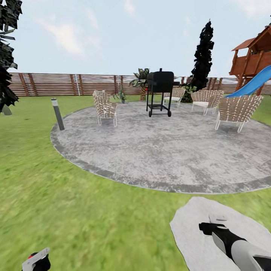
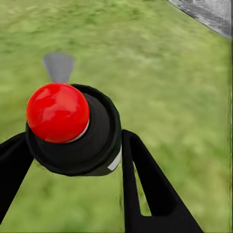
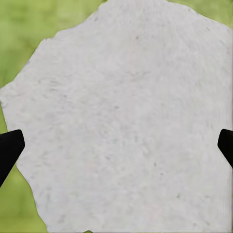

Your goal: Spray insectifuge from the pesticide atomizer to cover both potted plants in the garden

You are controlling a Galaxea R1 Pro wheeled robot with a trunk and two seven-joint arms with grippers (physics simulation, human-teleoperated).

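Note:
My left gripper (image 2: 75, 141) is shut on the pesticide atomizer (image 2: 73, 131), a black bottle with a round red cap and a grey nozzle. In the head view the atomizer (image 1: 35, 259) sits at the bottom left corner, above the garden lawn (image 1: 75, 188). My right gripper (image 1: 210, 223) hangs open and empty over a pale stone slab (image 1: 188, 233); in the right wrist view the gripper (image 3: 118, 145) has its black fingertips (image 3: 9, 145) wide apart over that slab (image 3: 126, 97). The potted plants are in view by the back fence.
A round grey paved patio (image 1: 162, 150) lies ahead with a black grill (image 1: 160, 92), several wicker chairs (image 1: 105, 107) and a short bollard light (image 1: 57, 113). The slat fence (image 1: 56, 84) runs behind, with a palm (image 1: 141, 81), a small green plant (image 1: 122, 96) and a play tower with a blue slide (image 1: 252, 84).

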